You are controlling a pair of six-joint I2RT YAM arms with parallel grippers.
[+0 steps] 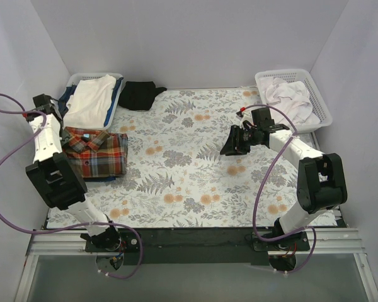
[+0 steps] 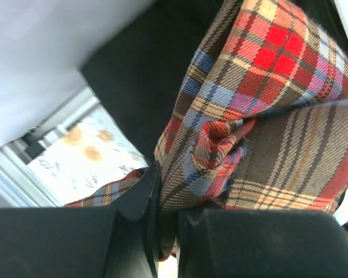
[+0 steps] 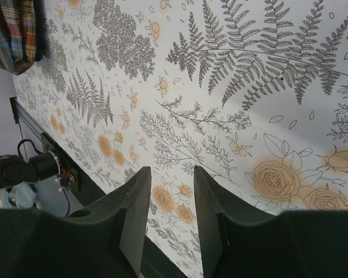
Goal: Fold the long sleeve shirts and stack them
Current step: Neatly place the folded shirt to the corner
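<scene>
The red-orange plaid shirt (image 1: 96,154) lies folded at the table's left side, with a dark cloth edge showing under it. My left gripper (image 1: 62,124) is at its far left corner. In the left wrist view the gripper (image 2: 169,200) is shut on a bunched fold of the plaid shirt (image 2: 267,116), with dark cloth (image 2: 139,75) behind it. A black shirt (image 1: 140,94) lies crumpled at the back. My right gripper (image 1: 232,146) is open and empty, over the floral tablecloth right of centre. It holds nothing in the right wrist view (image 3: 171,179), where the plaid shirt (image 3: 11,29) shows far off.
A white basket (image 1: 116,77) at the back left holds white and blue clothes. A white basket (image 1: 321,104) at the back right holds pale cloth. White walls close three sides. A black rail runs along the near edge (image 1: 195,242).
</scene>
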